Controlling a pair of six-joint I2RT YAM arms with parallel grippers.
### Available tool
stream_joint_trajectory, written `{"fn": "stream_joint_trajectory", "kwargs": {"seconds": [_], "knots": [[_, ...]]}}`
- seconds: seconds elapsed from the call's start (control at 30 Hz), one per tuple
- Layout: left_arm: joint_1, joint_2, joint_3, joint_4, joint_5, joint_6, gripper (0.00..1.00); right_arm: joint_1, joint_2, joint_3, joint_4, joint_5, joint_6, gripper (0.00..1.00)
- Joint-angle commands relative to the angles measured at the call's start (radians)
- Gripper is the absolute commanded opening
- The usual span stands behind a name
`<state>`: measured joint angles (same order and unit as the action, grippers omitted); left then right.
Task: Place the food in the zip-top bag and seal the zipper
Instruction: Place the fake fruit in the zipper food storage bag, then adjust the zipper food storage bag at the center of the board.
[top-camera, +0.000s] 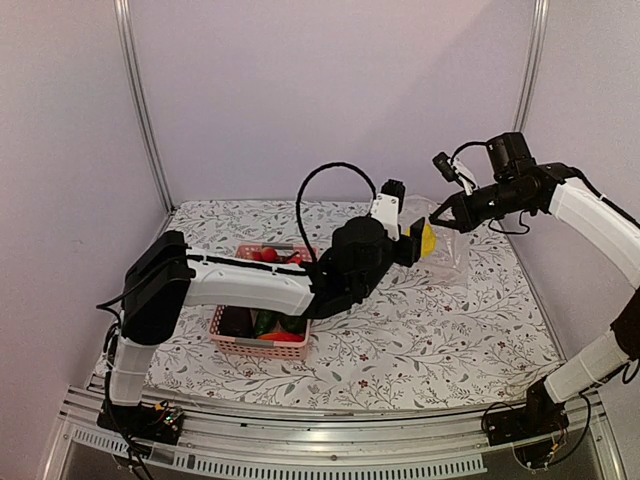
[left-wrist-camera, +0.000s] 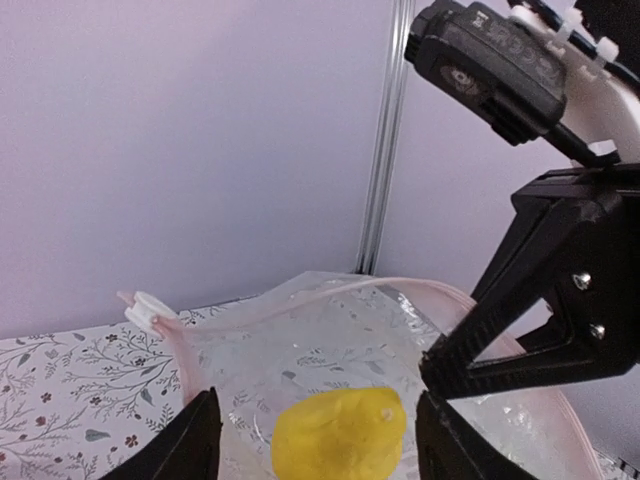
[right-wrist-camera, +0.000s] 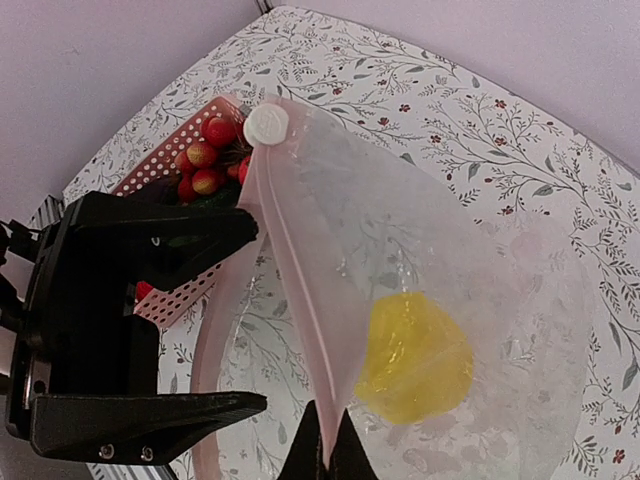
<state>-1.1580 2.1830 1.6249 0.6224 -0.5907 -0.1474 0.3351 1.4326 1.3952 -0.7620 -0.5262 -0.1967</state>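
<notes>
Yellow lemon (right-wrist-camera: 415, 355) inside zip-top bag (right-wrist-camera: 480, 240).
Bag is clear and crinkly; lemon lies untouched beyond the wide-spread fingers of the left gripper (left-wrist-camera: 318, 400). The right gripper (right-wrist-camera: 325, 445) is clamped closed on the pinkish zipper (right-wrist-camera: 290, 260) strip.

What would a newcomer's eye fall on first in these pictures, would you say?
Most likely the bright yellow lemon, seen through the clear zip-top bag at the far right of the table. The right gripper pinches the bag's mouth edge and holds it up, while the left gripper stands open just short of the lemon. Left of the table's middle, the pink basket holds other food.
</notes>
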Motion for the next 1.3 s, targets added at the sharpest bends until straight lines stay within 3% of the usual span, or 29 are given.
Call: {"fn": "stream_joint_trajectory", "kwargs": {"seconds": [0.0,0.23,0.37,0.53,0.67,0.87,1.07,1.27], "knots": [[-0.024,-0.052,0.001,0.006,0.022,0.029,0.70,0.001,0.016,0.039,0.002,0.030,0.019,0.00],[-0.118,-0.241,-0.172,0.102,0.035,0.177,0.73,-0.057,0.041,0.008,0.069,0.138,-0.005,0.00],[-0.166,-0.373,-0.351,0.123,-0.007,0.167,0.72,-0.128,0.093,0.109,0.088,0.323,-0.067,0.00],[-0.178,-0.514,-0.496,-0.069,-0.053,0.054,0.71,-0.301,0.218,0.370,0.076,0.427,-0.122,0.00],[-0.179,-0.618,-0.626,-0.196,-0.140,-0.064,0.70,-0.317,0.251,0.446,0.129,0.514,-0.187,0.00],[-0.168,-0.715,-0.693,-0.470,-0.311,-0.174,0.70,-0.226,0.190,0.228,0.241,0.477,-0.176,0.00],[-0.122,-0.780,-0.730,-0.706,-0.334,-0.311,0.71,-0.016,0.097,-0.072,0.319,0.351,-0.234,0.00],[-0.085,-0.823,-0.754,-0.838,-0.334,-0.414,0.71,0.040,0.080,-0.183,0.327,0.211,-0.227,0.00]]}}
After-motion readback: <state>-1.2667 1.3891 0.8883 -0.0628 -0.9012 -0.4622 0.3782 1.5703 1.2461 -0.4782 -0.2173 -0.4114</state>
